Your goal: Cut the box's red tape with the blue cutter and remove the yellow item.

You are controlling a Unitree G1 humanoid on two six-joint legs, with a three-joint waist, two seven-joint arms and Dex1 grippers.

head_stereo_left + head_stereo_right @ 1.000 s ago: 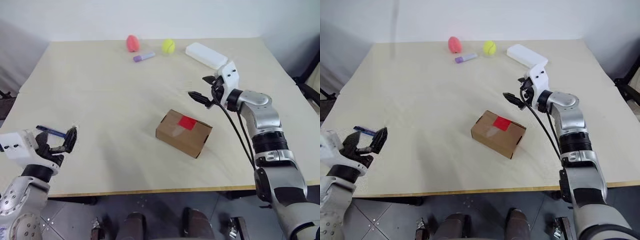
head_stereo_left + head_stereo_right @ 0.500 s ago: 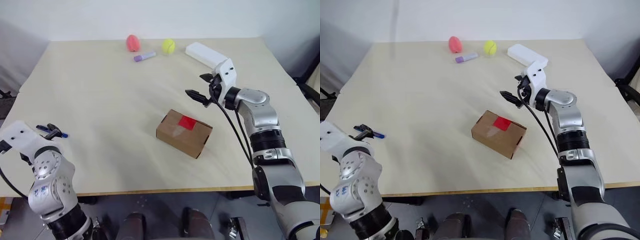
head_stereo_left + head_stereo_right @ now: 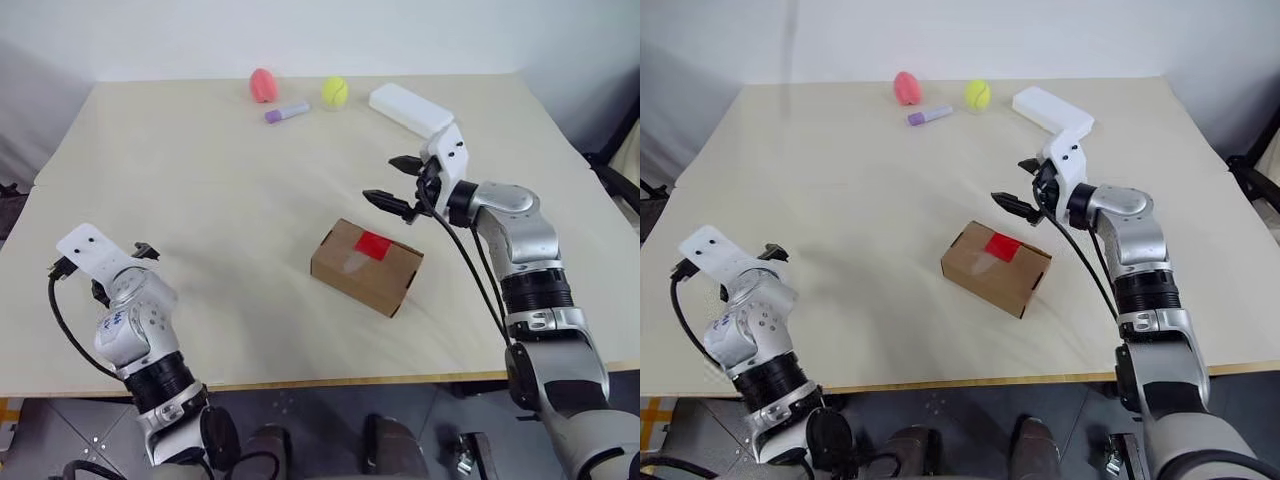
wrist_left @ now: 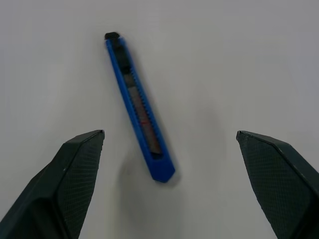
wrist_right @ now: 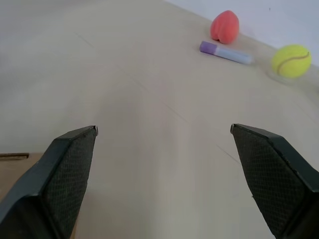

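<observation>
The cardboard box (image 3: 367, 266) sits near the middle of the table (image 3: 200, 180), flaps shut, with the red tape (image 3: 375, 243) across its top seam. The right gripper (image 3: 398, 184) hovers above the table just beyond the box, its 2 black fingers spread wide and holding nothing. At the table's near left edge, the left gripper (image 4: 169, 174) hangs over the blue cutter (image 4: 138, 105), which lies flat between its 2 wide-open fingers, untouched. Along the far edge lie a pink egg (image 3: 263, 85), a purple marker (image 3: 287, 111), a tennis ball (image 3: 335, 92) and a white case (image 3: 410, 108).
</observation>
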